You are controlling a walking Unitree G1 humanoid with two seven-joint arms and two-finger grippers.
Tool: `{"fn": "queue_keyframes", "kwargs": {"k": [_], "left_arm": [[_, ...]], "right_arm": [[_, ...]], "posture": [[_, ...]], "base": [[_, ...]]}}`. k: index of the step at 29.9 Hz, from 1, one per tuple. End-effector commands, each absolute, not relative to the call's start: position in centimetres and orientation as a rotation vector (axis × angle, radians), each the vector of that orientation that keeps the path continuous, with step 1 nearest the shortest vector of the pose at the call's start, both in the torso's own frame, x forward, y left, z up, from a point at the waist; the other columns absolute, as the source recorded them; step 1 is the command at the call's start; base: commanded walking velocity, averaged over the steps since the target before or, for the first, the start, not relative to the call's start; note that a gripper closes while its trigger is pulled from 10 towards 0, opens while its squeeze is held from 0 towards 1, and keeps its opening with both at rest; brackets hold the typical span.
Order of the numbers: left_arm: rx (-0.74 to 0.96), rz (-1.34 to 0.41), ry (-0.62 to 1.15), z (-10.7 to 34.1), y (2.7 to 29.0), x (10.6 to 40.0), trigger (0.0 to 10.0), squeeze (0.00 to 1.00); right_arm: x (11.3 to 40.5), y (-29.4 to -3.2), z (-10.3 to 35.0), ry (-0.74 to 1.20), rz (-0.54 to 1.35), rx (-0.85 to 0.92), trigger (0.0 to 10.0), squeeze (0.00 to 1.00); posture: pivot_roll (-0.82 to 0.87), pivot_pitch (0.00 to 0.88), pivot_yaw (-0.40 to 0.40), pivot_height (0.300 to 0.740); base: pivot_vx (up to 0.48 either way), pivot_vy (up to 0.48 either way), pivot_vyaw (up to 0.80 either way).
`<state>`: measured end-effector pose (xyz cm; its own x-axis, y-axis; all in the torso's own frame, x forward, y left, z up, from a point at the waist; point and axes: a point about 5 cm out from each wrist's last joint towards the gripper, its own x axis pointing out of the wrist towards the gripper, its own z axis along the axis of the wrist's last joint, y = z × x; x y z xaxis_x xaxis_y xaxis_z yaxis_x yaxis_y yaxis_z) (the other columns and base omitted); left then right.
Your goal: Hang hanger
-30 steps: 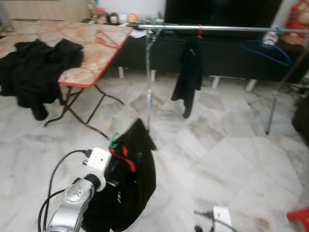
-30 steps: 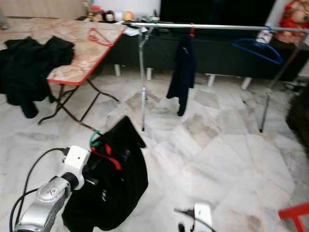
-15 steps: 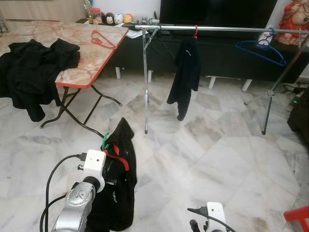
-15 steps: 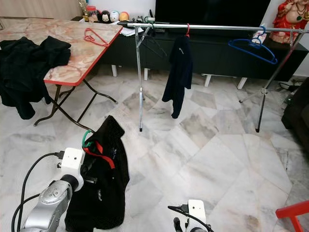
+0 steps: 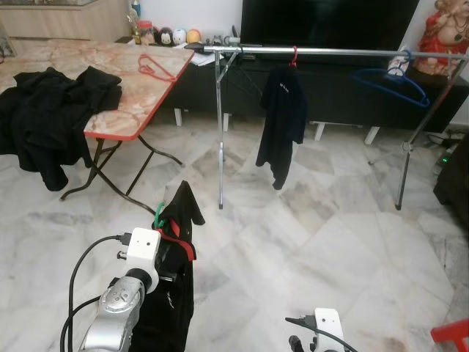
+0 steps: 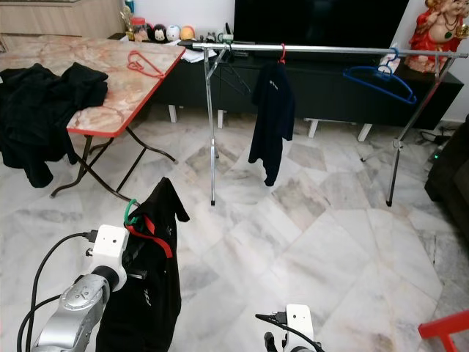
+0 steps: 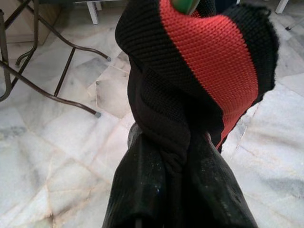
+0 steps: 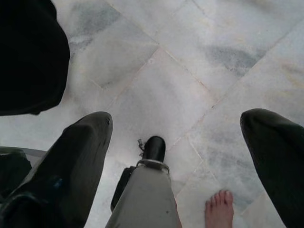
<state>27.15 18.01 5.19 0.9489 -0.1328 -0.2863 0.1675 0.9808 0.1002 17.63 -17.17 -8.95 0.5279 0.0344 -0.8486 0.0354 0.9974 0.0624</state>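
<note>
Left wrist view: left gripper (image 7: 178,156) fingers (image 7: 142,185) clamp the black garment (image 7: 161,114) on its green hanger (image 7: 185,4).

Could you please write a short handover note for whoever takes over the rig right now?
Left gripper: fingers shut on the black garment with red collar trim, which sits on a green hanger and is held low above the marble floor.
Right gripper: fingers open, holding nothing, hanging low over the floor.
Silver clothes rail stands ahead, already carrying a black shirt on a red hanger and a bare blue hanger.
Done: garment on hanger, picked up.
Left: approach the rail, lift, hook the green hanger on.
</note>
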Motion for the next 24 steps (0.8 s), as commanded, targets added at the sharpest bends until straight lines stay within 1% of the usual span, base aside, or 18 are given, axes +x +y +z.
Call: {"fn": "queue_keyframes", "kwargs": {"k": [1, 24], "left_arm": [[0.142, -0.181, 0.254, 5.87, 17.30, 27.44, 10.0, 0.00], [0.160, -0.208, 0.251, 5.66, 16.71, 27.29, 10.0, 0.00]], "right_arm": [[17.75, -17.48, -8.87, 1.010, -0.008, 0.071, 10.0, 0.00], [17.69, -17.59, -8.89, 1.018, 0.007, 0.038, 10.0, 0.00]], "posture": [[0.06, 0.000, -0.056, 0.740], [0.06, 0.000, -0.066, 0.740]], "base": [[0.330, 0.000, 0.00], [0.349, 0.000, 0.00]]}}
